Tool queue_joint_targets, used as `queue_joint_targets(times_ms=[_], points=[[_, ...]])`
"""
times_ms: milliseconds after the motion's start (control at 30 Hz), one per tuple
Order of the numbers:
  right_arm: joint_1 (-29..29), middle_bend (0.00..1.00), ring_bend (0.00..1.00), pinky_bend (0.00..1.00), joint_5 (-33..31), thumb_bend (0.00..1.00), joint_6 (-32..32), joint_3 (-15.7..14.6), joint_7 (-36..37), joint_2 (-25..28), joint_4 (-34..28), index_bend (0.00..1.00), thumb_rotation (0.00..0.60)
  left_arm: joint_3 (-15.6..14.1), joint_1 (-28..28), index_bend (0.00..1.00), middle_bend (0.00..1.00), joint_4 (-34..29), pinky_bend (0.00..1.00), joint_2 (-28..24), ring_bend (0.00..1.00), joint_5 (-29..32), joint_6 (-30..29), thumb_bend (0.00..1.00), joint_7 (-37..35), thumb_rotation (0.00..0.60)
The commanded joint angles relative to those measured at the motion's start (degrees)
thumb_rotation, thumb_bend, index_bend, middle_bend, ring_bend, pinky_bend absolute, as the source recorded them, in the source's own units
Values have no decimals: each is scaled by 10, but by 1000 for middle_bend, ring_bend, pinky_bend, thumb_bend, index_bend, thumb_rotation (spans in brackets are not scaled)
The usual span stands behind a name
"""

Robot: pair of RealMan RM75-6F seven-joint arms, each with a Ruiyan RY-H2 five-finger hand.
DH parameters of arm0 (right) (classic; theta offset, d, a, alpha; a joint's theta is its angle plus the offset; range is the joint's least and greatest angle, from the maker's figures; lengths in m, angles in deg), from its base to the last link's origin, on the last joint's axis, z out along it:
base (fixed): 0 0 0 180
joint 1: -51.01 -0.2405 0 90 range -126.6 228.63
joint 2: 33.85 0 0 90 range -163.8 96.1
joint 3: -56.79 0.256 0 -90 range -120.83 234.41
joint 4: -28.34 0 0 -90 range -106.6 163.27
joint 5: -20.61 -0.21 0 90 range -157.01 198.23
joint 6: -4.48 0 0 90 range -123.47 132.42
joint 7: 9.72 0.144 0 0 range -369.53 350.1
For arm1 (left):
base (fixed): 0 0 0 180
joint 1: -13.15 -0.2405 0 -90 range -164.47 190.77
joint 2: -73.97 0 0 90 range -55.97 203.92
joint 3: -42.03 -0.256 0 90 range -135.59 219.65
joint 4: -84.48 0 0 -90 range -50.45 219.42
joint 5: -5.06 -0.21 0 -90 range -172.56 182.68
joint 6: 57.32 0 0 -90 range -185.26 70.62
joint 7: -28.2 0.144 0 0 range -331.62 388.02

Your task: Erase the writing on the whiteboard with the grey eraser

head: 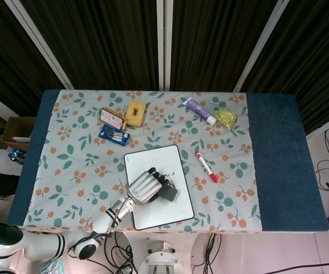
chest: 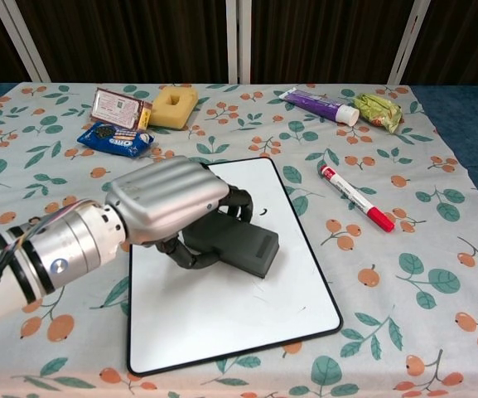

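Left hand — fingers curled, gripping — forearm stretched forward.

The eraser lies on the whiteboard, marker to its right.

A floral cloth with orange fruit and green leaves covers the bench, whose blue surface shows at both ends. A red marker with a white barrel lies on the cloth. At the far side, a purple tube lies just beside a crumpled green packet. Further along the same edge, a yellow sponge touches a brown snack packet, and a blue cookie packet lies just in front. A cardboard box stands on the floor beside the bench.
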State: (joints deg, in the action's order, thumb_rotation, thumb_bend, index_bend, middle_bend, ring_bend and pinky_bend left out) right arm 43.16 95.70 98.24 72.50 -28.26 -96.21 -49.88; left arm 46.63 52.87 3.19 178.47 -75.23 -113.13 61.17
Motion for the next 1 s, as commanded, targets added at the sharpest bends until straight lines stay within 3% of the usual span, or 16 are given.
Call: queue_joint_targets(times_ms=[33, 533, 1000], points=[[0, 0, 0, 0, -1, 371, 0, 1, 0, 0, -1, 0, 600, 15, 9, 583, 603, 15, 289, 2, 511, 14, 6, 444, 0, 600], [2, 0, 0, 0, 1, 372, 7, 4, -5, 7, -17, 0, 600, 86, 58, 585, 606, 120, 290, 34, 514, 110, 45, 454, 9, 600], [3, 0, 0, 0, 0, 374, 4, 0, -3, -1, -8, 0, 600, 48, 66, 587, 607, 84, 283, 44, 514, 89, 29, 454, 1, 600]])
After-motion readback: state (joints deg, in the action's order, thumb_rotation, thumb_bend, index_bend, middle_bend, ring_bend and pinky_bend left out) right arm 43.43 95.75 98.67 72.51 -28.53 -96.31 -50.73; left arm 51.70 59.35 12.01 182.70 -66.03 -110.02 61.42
